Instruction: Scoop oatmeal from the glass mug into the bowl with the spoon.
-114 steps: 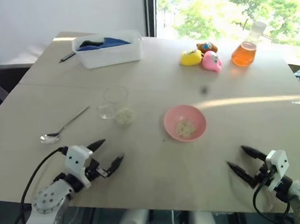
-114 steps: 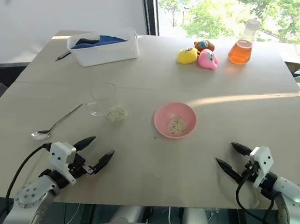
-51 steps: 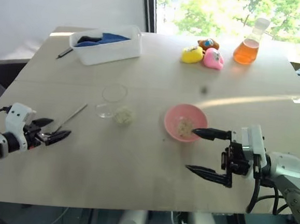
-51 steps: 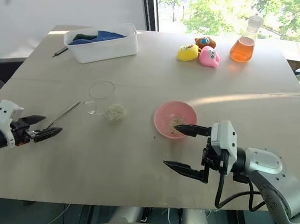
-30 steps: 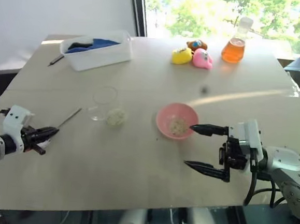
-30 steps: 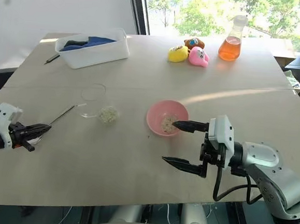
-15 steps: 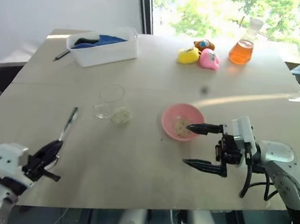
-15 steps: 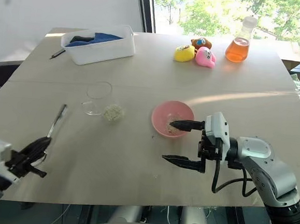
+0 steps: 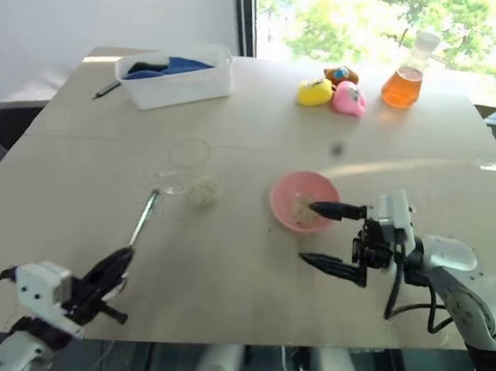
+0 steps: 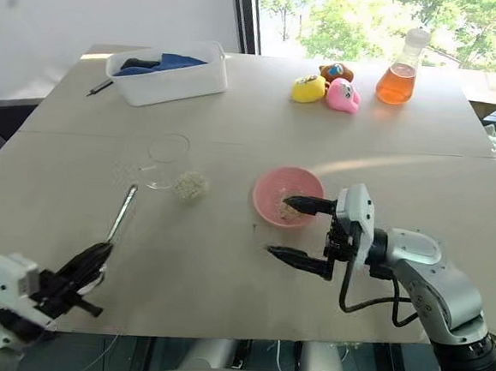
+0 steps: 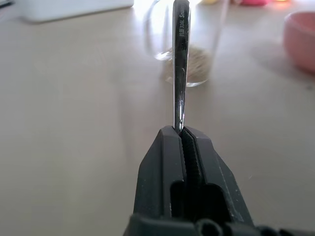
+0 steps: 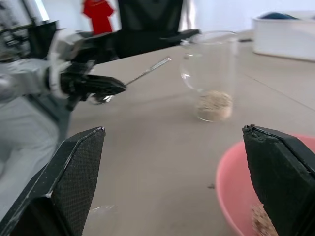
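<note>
Beige worktop [image 9: 222, 295]: wide bare stretch along the near edge. Right claw [image 9: 328, 238], jaws spread wide, empty, at pink bowl [image 9: 303, 200] rim. Glass mug [image 9: 186, 165] left of bowl, oatmeal [image 9: 203, 190] at base. Left claw [image 9: 108, 274], clamped on spoon [image 9: 141, 221], near front-left edge.

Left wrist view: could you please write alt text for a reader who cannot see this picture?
The left gripper is shut on the handle of the spoon, which points away over a beige table toward the glass mug with oatmeal at its bottom. The rim of the pink bowl shows at one edge.
</note>
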Controlling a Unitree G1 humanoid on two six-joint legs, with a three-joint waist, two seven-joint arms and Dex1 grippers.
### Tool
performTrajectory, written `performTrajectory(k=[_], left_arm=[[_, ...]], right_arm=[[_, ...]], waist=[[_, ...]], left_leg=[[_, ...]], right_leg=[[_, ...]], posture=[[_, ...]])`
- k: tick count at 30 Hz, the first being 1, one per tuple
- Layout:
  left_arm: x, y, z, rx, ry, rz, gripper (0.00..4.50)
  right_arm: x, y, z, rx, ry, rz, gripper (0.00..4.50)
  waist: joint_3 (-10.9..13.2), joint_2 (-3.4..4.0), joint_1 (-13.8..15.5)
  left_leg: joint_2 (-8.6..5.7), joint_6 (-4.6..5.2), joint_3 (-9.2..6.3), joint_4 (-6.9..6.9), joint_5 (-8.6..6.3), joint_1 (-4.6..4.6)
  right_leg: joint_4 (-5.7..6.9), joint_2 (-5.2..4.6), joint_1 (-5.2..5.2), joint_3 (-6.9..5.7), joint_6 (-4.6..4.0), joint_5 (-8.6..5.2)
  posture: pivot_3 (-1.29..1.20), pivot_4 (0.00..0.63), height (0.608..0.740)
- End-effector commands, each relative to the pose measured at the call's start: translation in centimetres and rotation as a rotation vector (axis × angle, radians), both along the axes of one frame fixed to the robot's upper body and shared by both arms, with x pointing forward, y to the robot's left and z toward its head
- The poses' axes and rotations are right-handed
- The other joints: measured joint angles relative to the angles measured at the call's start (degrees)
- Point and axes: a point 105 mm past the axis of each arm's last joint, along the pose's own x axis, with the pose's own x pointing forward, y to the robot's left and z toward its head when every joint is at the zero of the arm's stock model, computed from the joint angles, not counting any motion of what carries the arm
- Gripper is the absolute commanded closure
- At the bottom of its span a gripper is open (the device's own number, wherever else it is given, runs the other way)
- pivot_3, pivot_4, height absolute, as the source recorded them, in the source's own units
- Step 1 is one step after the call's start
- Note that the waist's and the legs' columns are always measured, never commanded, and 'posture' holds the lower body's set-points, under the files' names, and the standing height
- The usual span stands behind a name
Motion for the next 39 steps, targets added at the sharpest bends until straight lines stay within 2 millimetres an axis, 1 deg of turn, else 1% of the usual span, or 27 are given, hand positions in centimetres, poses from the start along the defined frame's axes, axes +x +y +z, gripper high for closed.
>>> performTrajectory(k=[1, 3, 5, 7, 10, 12, 14, 21, 26, 30, 34, 36, 37, 39], left_arm=[[0.3, -3.7, 1.6, 0.030, -0.069, -0.169, 4.46], [0.6, -5.1, 1.7, 0.036, -0.076, -0.236, 4.46], [1.6, -6.8, 1.7, 0.013, -0.082, -0.313, 4.46], [2.4, -7.9, 1.6, 0.007, -0.086, -0.367, 4.46], [3.3, -9.2, 1.8, 0.017, -0.109, -0.426, 4.46], [4.1, -9.8, 2.0, 0.021, -0.132, -0.441, 4.46], [4.6, -10.4, 1.9, 0.032, -0.142, -0.462, 4.46], [5.5, -10.9, 1.4, 0.048, -0.164, -0.436, 4.46], [5.4, -11.6, 1.2, 0.050, -0.179, -0.434, 4.46], [5.6, -11.7, 1.0, 0.057, -0.184, -0.424, 4.46], [5.7, -11.6, 0.9, 0.060, -0.187, -0.418, 4.46], [5.7, -11.6, 0.8, 0.059, -0.184, -0.420, 4.50], [5.7, -11.6, 0.8, 0.056, -0.182, -0.420, 4.50], [5.7, -11.5, 0.7, 0.043, -0.178, -0.413, 4.50]], right_arm=[[0.1, 0.6, 1.7, 0.069, 0.038, -0.051, 0.00], [0.2, 1.1, 1.4, 0.064, 0.088, -0.065, 0.00], [0.8, 2.3, 0.5, 0.043, 0.186, -0.089, 0.00], [1.1, 3.2, 0.0, 0.036, 0.245, -0.100, 0.00], [1.0, 4.8, -0.4, 0.034, 0.311, -0.072, 0.00], [1.3, 5.8, -0.8, 0.040, 0.378, -0.067, 0.00], [1.6, 6.5, -0.9, 0.054, 0.407, -0.071, 0.00], [3.1, 7.6, 0.5, 0.135, 0.409, -0.101, 0.00], [3.6, 7.8, 0.6, 0.149, 0.420, -0.112, 0.00], [4.0, 8.3, 1.0, 0.173, 0.428, -0.105, 0.00], [4.1, 8.4, 0.9, 0.180, 0.437, -0.108, 0.00], [4.2, 8.3, 1.0, 0.193, 0.436, -0.115, 0.50], [4.2, 8.3, 1.0, 0.196, 0.435, -0.117, 0.82], [4.3, 8.2, 1.0, 0.196, 0.434, -0.121, 1.63]], waist=[[0.02, 0.04, -0.18], [0.04, 0.06, -0.17], [0.08, 0.12, -0.13], [0.07, 0.12, 0.00], [0.07, 0.11, -0.12], [0.07, 0.13, -0.40], [0.07, 0.13, -0.54], [0.08, 0.15, -1.25], [0.09, 0.16, -1.44], [0.10, 0.17, -1.58], [0.10, 0.17, -1.59], [0.10, 0.17, -1.60], [0.10, 0.17, -1.60], [0.10, 0.18, -1.60]], left_leg=[[0.00, 0.00, 0.01, -0.01, 0.00, 0.00], [0.00, 0.00, 0.04, -0.03, 0.00, -0.01], [0.00, 0.00, 0.03, -0.04, 0.00, -0.02], [0.00, 0.01, 0.02, -0.03, 0.01, -0.03], [-0.02, 0.01, -0.03, 0.04, 0.02, 0.03], [-0.02, 0.01, 0.01, 0.03, 0.02, 0.07], [-0.02, 0.01, 0.04, 0.01, 0.02, 0.07], [-0.02, 0.00, 0.02, -0.01, 0.01, 0.08], [-0.03, 0.01, 0.01, -0.01, 0.01, 0.08], [-0.03, 0.01, 0.01, -0.01, 0.01, 0.10], [-0.02, 0.01, 0.00, -0.02, 0.01, 0.11], [-0.02, 0.01, 0.00, -0.02, 0.01, 0.11], [-0.03, 0.01, 0.01, -0.02, 0.01, 0.11], [-0.03, 0.01, 0.00, -0.02, 0.01, 0.11]], right_leg=[[0.00, 0.01, -0.01, 0.03, 0.00, 0.00], [-0.01, 0.02, -0.03, 0.06, 0.00, 0.00], [-0.02, 0.04, -0.04, 0.02, 0.00, 0.00], [0.00, 0.05, -0.04, 0.01, 0.00, 0.00], [0.18, 0.09, -0.02, -0.03, -0.01, 0.00], [0.22, 0.11, -0.03, 0.02, -0.01, 0.01], [0.23, 0.16, -0.05, 0.05, -0.01, 0.01], [0.25, 0.15, -0.05, 0.03, 0.00, 0.01], [0.26, 0.12, -0.06, 0.03, 0.00, 0.01], [0.29, 0.13, -0.06, 0.03, 0.00, 0.01], [0.32, 0.14, -0.06, 0.03, 0.00, 0.01], [0.31, 0.14, -0.06, 0.04, 0.00, 0.01], [0.30, 0.14, -0.06, 0.04, 0.00, 0.01], [0.31, 0.14, -0.06, 0.03, 0.00, 0.01]], posture=[[0.00, 0.150, 0.740], [0.00, 0.150, 0.740], [0.00, 0.150, 0.740], [0.00, 0.150, 0.740], [0.00, 0.150, 0.740], [0.00, 0.150, 0.740], [0.00, 0.150, 0.740], [0.00, 0.150, 0.740], [0.00, 0.150, 0.740], [0.00, 0.150, 0.740], [0.00, 0.150, 0.740], [0.00, 0.150, 0.740], [0.00, 0.150, 0.740], [0.00, 0.150, 0.740]])
